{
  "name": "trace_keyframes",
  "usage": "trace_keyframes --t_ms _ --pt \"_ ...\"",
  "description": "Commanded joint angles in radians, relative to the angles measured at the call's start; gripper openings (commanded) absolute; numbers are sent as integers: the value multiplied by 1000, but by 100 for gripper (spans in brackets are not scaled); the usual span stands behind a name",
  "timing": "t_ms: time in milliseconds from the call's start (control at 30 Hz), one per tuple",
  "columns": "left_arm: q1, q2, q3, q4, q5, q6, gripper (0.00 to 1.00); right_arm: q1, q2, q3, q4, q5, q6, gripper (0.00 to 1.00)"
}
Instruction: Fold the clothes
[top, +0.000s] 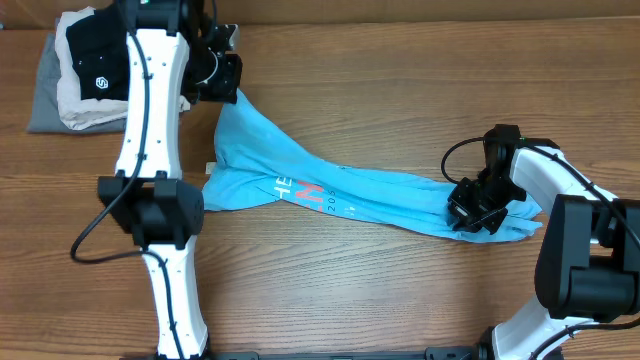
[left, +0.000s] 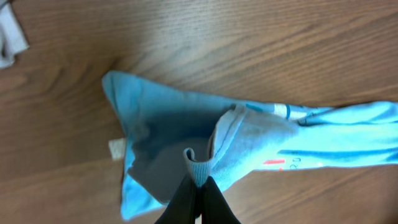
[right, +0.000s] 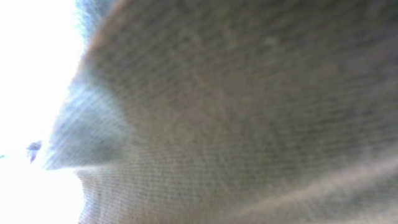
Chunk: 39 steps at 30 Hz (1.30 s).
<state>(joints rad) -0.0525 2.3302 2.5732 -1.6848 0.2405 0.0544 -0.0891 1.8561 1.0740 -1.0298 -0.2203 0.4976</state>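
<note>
The clothes (top: 300, 180), a light sky-blue T-shirt with white and pink-red lettering, lie pulled into a long band across the wooden table. My left gripper (top: 230, 90) holds the shirt's far left end lifted. In the left wrist view the left gripper (left: 198, 182) is shut on a ribbed edge of the shirt (left: 261, 137), and a white tag (left: 116, 148) shows at its side. My right gripper (top: 478, 213) sits on the bunched right end, part open and pressed into the cloth. The shirt's fabric (right: 217, 124) covers most of the right wrist view, hiding the fingers.
A pile of other garments sits at the back left corner: a black one with a white logo (top: 95, 60) on beige (top: 85, 115) and grey (top: 42, 105). My left arm (top: 150, 190) stretches along the table's left side, and the right arm's body (top: 590, 260) stands at the right edge.
</note>
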Motion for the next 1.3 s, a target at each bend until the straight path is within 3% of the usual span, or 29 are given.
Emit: trace_keyframes --t_ms 0,300,500,667,1033,1267 --pt "-6 -36 -128 -5 -31 -17 4 -10 5 -19 23 93 0 15" --pt "0 -36 -422 -6 -72 -24 4 -10 5 -19 22 93 0 15" --pt "42 -36 -510 -1 -269 -126 4 -18 5 -19 11 117 1 15" --pt "127 -36 -517 80 -349 -171 7 -55 5 -18 10 161 1 15" --pt "235 -35 -517 122 -290 -109 21 -127 5 -18 31 174 -33 14" --pt "194 -36 -496 113 -263 -110 16 -127 5 49 -14 175 -54 16"
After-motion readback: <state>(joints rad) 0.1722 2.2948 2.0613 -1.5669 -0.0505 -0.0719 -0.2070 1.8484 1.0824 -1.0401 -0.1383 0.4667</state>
